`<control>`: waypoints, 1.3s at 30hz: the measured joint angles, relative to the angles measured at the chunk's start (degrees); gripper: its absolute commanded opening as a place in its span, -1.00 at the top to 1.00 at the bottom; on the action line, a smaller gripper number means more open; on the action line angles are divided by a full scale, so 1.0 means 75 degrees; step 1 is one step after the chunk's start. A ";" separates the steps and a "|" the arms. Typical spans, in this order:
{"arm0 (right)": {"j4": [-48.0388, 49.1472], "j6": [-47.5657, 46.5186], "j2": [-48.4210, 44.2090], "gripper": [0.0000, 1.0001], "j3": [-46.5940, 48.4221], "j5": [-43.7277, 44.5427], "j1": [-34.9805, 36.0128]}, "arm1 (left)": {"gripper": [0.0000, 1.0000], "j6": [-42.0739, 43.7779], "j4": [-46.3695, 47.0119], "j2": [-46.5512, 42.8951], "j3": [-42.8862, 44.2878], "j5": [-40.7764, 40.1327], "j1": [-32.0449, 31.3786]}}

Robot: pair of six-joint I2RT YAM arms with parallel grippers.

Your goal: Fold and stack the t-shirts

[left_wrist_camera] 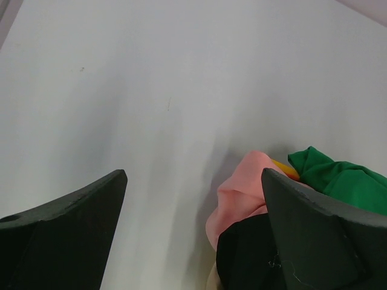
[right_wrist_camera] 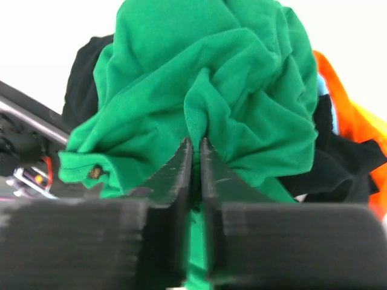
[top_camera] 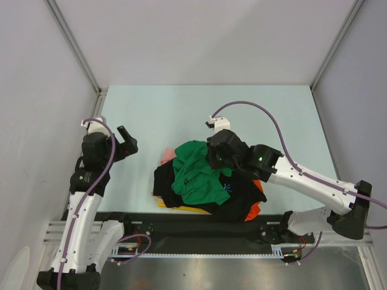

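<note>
Slippage is the risk: the right gripper [right_wrist_camera: 195, 145] pinches only a thin ridge of the green t-shirt [right_wrist_camera: 236, 78], bunched just ahead of its tips; lifting may drag the black t-shirt [right_wrist_camera: 344, 163] beneath. Left gripper [left_wrist_camera: 193, 175] gapes, empty.

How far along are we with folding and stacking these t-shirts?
Nothing looks done: no folded shirt, just one crumpled heap. In hand: the right gripper pinches a fold of the green shirt on top; the left gripper is open beside the heap. Left: folding it, then the black shirt, pink shirt, yellow shirt and orange shirt beneath.
</note>
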 measured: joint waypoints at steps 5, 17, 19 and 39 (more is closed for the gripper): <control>-0.0163 -0.0079 0.0000 1.00 0.0291 0.0058 0.0047 | -0.88 0.0055 0.0000 0.0000 0.0000 0.0017 0.0000; 0.0705 -0.2990 -0.0309 1.00 0.5158 0.2955 -0.1075 | -0.88 -0.0274 0.0012 0.0997 -0.0052 -0.0061 -0.1256; 0.0927 -0.3246 -0.0638 1.00 0.5059 0.3378 -0.1827 | -0.82 -0.0493 0.0090 0.1145 -0.0251 -0.0061 -0.1460; -0.0571 -0.1396 -0.1836 1.00 0.1562 0.1644 -0.7638 | 0.99 -0.1285 0.2261 0.4249 -0.1215 0.0425 -0.3337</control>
